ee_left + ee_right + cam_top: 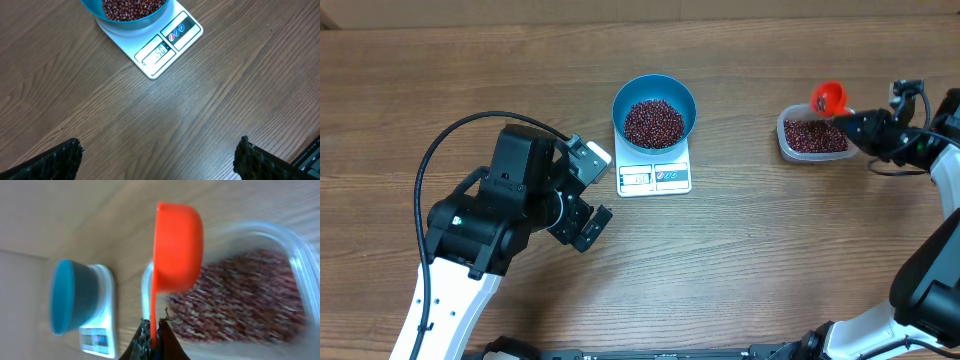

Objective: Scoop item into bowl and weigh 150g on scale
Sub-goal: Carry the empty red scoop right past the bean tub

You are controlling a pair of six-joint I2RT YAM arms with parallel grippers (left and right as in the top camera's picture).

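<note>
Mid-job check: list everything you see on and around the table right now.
beans: two lots, dark red-brown, one heap in the bowl, the rest in the tub
bowl: one, blue, on the scale
scale: one, white, mid-table
tub: one, clear plastic, by the right arm
scoop: one, orange, above the tub
table: one, brown wood
left gripper: open, empty, beside the scale
right gripper: shut on the scoop's handle
</note>
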